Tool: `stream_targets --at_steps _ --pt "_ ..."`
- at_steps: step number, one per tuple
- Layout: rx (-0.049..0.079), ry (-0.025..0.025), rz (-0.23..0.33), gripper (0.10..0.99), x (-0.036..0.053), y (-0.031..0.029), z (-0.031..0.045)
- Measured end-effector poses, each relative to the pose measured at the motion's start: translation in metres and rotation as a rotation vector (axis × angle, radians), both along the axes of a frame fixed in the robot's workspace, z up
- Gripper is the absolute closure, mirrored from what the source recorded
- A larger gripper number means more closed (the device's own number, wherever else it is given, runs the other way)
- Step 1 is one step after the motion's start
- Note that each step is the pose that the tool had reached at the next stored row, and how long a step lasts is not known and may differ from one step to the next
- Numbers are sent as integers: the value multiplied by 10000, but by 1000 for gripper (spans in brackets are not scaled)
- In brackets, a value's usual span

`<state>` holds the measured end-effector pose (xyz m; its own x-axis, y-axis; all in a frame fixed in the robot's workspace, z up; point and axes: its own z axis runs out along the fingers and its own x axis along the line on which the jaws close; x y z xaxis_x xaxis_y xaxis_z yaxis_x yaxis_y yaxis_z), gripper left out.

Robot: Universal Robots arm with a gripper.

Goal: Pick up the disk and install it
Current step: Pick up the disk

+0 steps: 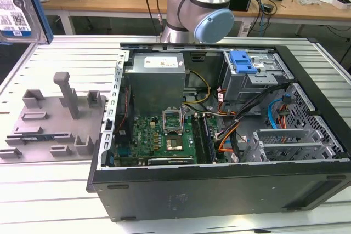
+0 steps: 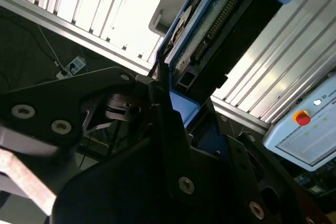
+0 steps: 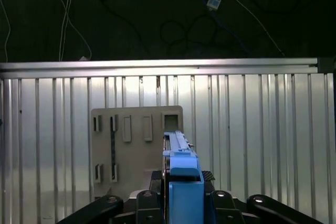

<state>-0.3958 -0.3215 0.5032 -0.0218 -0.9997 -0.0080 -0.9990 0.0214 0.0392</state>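
Exterior view, quick: where's the disk (image 1: pixel 16 6)?

— Up in the air at the exterior view's left, label side toward us, blue carrier down one edge. The open computer case (image 1: pixel 219 182) sits on the worktop (image 1: pixel 49 201), well apart toward the exterior view's right. Its drive bay (image 1: pixel 258 78) with the blue clip (image 1: pixel 243 61) is at the case's far end. The arm (image 1: pixel 200 9) stands behind the case.

Second wrist view, the grip?

— Tool (image 2: pixel 185 109) drawn in narrow, clamped on the carrier's end, dark fingers (image 2: pixel 167 124) either side of the blue plastic. The disk's long axis runs straight out from the tool, connector edge showing. A pendant (image 2: pixel 307 129) lies off to the side.

First wrist view?

— Disk edge-on, a thin blue strip rising out of the tool, with the grey fixture plate (image 3: pixel 136 145) on the slats beyond it. I'd judge it lifted clear of the plate.

Who gives what?

— Exterior gives the case, the bay and which way they lie from the disk. The wrist views give the clamp and the axis.
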Motion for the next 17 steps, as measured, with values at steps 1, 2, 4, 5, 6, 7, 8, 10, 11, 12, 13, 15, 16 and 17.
stream_targets --at_steps 1,2,4,5,6,7,8,10,11,12,13,15,16,17 --pt "-1 2 -15 718 3 -4 21" --pt "-2 3 -43 718 3 -8 26" --pt "-1 3 -47 718 3 -8 26" --pt "-1 2 -48 718 3 -9 26" --pt "-1 2 -49 718 3 -10 26" --pt "-2 3 -45 718 14 -37 26" --pt "-1 2 -44 718 24 -58 26" --pt "-1 3 -40 718 59 -121 26" --pt "-1 2 -38 718 73 -144 26" --pt "-1 2 -36 718 97 -178 26" --pt "-1 3 -38 718 129 -220 26" --pt "-1 8 -36 718 194 -291 26" --pt "-2 11 -36 718 224 -321 27" --pt "-2 11 -37 718 249 -344 26"
